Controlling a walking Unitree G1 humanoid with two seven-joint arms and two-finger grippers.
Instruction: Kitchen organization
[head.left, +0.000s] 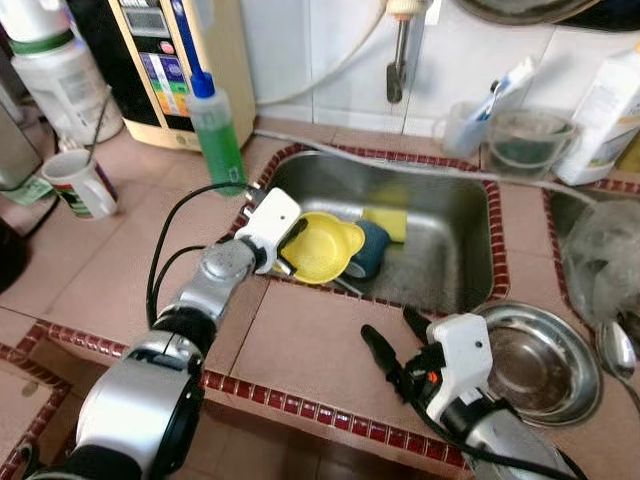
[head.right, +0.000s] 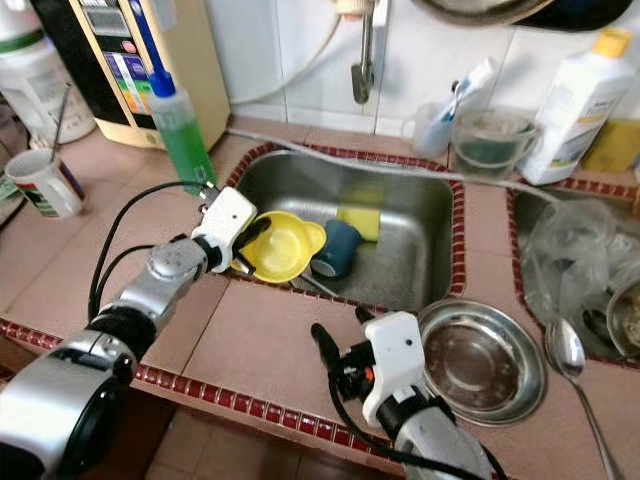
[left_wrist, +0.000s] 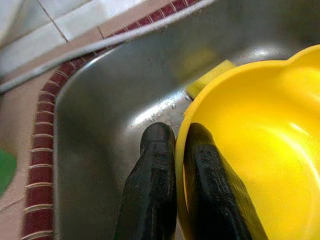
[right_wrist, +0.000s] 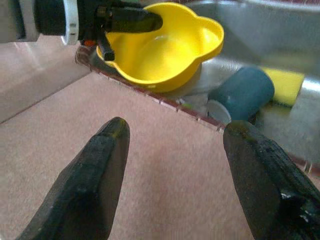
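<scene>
A yellow bowl (head.left: 325, 245) hangs over the near left corner of the steel sink (head.left: 440, 215). My left gripper (head.left: 291, 248) is shut on the bowl's rim, one finger inside and one outside, as the left wrist view shows on the bowl (left_wrist: 255, 145). A dark teal cup (head.left: 371, 250) lies on its side in the sink beside the bowl, and a yellow sponge (head.left: 388, 222) lies behind it. My right gripper (head.left: 392, 344) stands open above the tiled counter in front of the sink, holding nothing.
A steel bowl (head.left: 535, 360) sits on the counter right of my right gripper, with a spoon (head.right: 570, 352) further right. A green soap bottle (head.left: 216, 130), a mug (head.left: 80, 182) and a water dispenser (head.left: 180, 60) stand at the left. The faucet (head.left: 398, 50) hangs over the sink.
</scene>
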